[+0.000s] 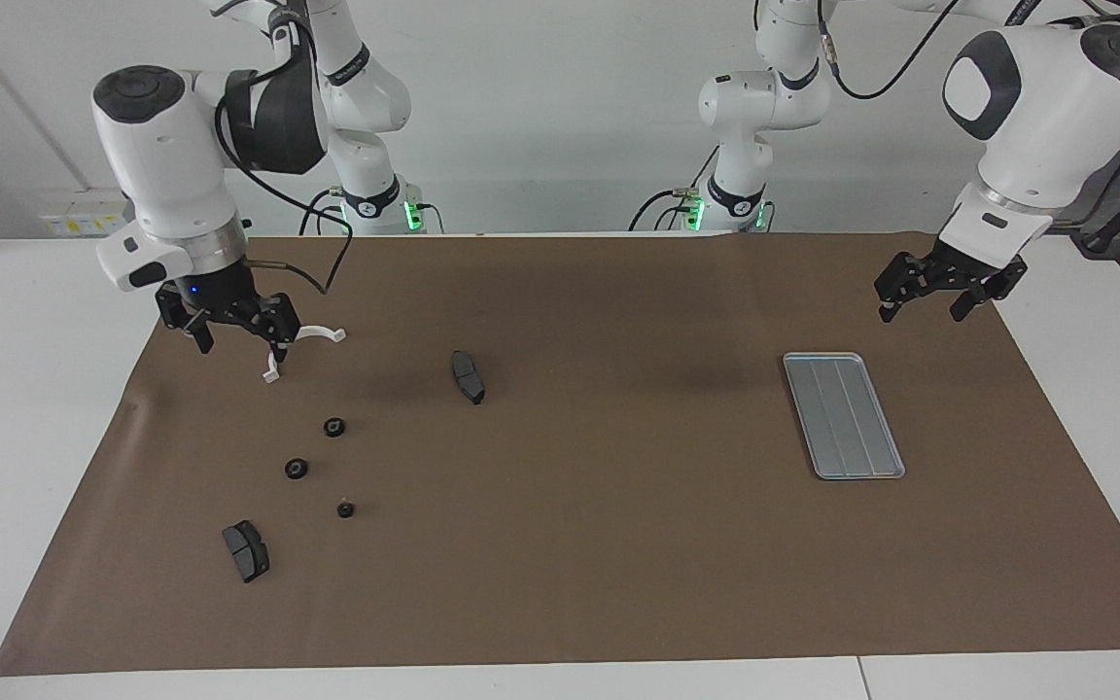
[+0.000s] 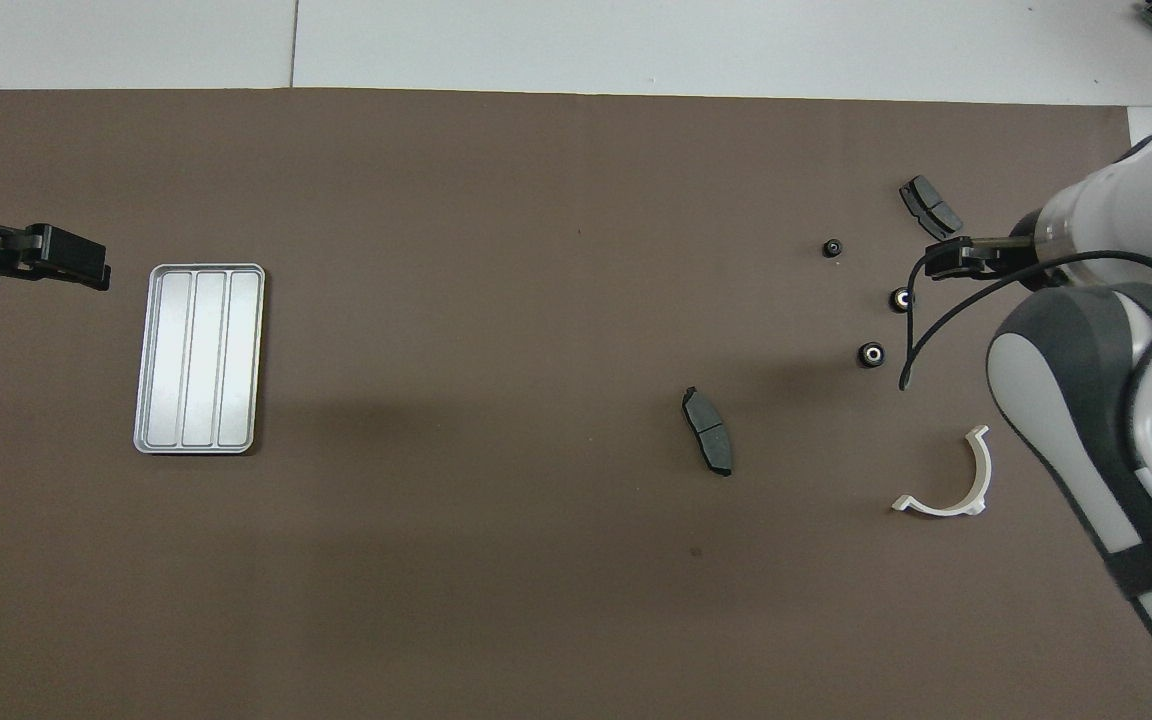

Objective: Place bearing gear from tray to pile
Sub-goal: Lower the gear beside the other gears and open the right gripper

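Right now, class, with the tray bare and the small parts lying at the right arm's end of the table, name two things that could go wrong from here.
1. The open right gripper hangs at the same end of the table as the white half-ring bracket; a low sweep could knock it.
2. Three bearing gears lie loose on the mat; being small and round, a nudge might roll them away.
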Controlling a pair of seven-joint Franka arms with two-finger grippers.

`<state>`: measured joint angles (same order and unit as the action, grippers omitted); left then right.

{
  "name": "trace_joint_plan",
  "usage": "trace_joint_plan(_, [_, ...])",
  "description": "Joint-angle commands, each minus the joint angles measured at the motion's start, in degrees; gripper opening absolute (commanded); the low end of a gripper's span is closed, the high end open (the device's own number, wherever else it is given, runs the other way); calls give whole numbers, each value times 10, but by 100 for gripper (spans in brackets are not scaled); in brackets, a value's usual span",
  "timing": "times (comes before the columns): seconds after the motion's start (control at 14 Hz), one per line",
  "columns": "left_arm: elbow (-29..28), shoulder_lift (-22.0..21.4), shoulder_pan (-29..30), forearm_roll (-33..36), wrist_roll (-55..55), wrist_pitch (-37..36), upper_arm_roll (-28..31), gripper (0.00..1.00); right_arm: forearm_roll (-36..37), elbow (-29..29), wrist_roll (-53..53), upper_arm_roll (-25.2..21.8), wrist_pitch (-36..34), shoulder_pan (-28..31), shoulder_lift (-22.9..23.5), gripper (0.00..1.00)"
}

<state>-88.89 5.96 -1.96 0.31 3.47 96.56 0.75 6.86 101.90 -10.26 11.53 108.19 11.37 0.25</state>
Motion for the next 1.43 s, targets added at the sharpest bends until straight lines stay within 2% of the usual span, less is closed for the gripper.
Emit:
trace_joint_plan(0.0, [-23,-18,4,-5,9,13,0,100,-15,-12,-6,-20,-45,-3,-26,100])
trace_joint_plan(0.14, [-23,-18,3,-4,9,13,0,100,-40,-60,-2,-77,-103,-41,-24,100])
trace_joint_plan(0.21, [-23,-18,4,-4,9,13,0,100,-40,-81,8,-118,-117,-69,-21,100])
trace_joint_plan(0.29, [-23,-18,0,-4,9,14,0,100,-40,-91,29,-137,-118,-85,-17,100])
trace_joint_plan(0.72, [-22,-17,-5,-4,9,28,-1,100,-40,-43,78,-144,-136,-92,-39,100])
trace_joint_plan(0.86, [-22,-17,-6,-4,8,27,-1,100,-41,-45,78,-138,-148,-92,-39,100])
trace_joint_plan(1.0, [-21,-17,-5,-4,8,25,-1,100,-48,-67,81,-136,-191,-92,-35,100])
trace_joint_plan(1.22, [-21,-17,-6,-4,8,20,-2,100,-49,-72,83,-136,-191,-91,-31,100])
trace_joint_plan(1.36, [-21,-17,-6,-4,8,20,-2,100,-76,-77,78,-136,-203,-92,-31,100])
